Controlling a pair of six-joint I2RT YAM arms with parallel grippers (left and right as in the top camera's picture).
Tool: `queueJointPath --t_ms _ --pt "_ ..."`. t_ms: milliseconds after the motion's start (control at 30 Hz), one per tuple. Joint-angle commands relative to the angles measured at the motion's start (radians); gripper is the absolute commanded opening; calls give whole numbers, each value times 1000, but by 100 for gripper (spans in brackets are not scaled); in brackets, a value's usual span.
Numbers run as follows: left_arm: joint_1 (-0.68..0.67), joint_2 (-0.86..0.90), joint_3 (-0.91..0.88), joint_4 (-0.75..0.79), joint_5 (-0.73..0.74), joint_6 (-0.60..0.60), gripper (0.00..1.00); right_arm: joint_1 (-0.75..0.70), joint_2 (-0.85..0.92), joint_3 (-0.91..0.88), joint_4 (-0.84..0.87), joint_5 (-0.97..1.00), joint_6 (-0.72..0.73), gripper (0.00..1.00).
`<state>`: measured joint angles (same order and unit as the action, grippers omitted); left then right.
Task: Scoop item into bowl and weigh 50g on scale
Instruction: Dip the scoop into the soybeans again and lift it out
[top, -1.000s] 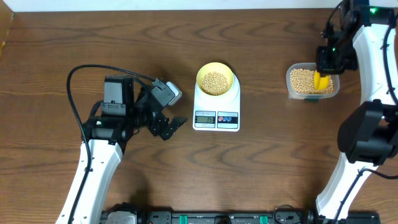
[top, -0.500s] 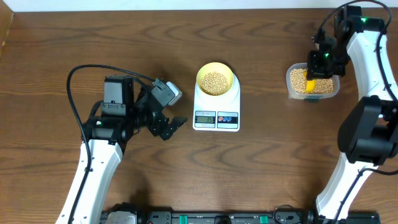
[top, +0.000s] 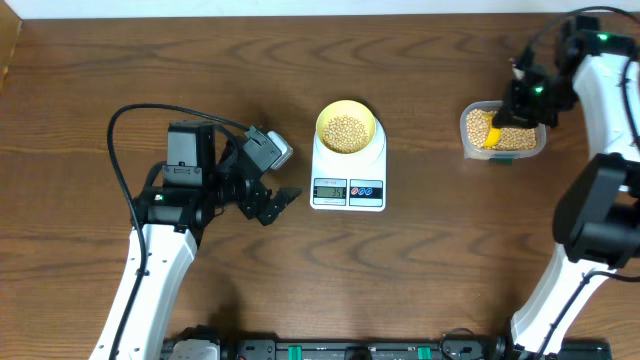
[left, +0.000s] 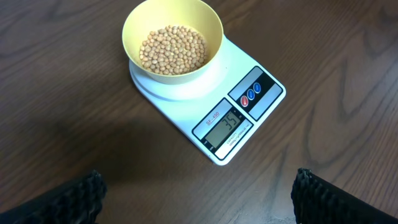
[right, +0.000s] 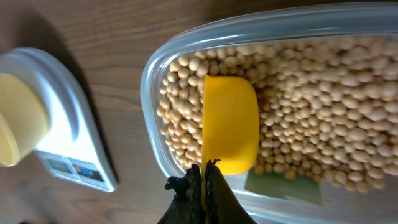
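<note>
The pale yellow bowl (top: 346, 129) holds a layer of tan beans (left: 173, 50) and stands on the white scale (top: 348, 178); the scale also shows in the left wrist view (left: 205, 99), where its display (left: 225, 124) reads 35. My right gripper (right: 204, 169) is shut on the handle of the yellow scoop (right: 230, 123), whose cup lies tilted over the beans (right: 323, 118) in the clear tub (top: 502, 131). My left gripper (top: 272, 205) is open and empty, to the left of the scale.
A black cable (top: 125, 135) loops over the table by the left arm. The table's far edge runs along the top of the overhead view.
My right gripper has swung the scoop within the tub, turning it from upright to tilted toward the left. The left arm, bowl and scale have not moved.
</note>
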<state>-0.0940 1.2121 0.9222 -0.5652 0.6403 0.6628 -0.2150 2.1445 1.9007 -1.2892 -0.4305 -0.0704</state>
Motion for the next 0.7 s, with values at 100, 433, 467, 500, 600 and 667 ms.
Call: queueJointPath --t_ms 100,433,467,500,600,667 --pt "5 6 10 1 -6 14 98 -115 -6 -20 -8 -209 -86 1" --pt "5 6 10 1 -6 14 97 -231 -6 -59 -30 -394 -206 1" --pt "5 6 10 1 -6 14 98 -234 -6 -59 -30 -400 -209 1" --pt "5 6 10 1 -6 14 98 -238 -6 -59 -28 -409 -214 1" --pt "5 6 10 1 -6 14 98 -245 -6 -59 -22 -459 -231 1" --pt "5 6 10 1 -6 14 98 -247 -6 -59 -23 -494 -242 1"
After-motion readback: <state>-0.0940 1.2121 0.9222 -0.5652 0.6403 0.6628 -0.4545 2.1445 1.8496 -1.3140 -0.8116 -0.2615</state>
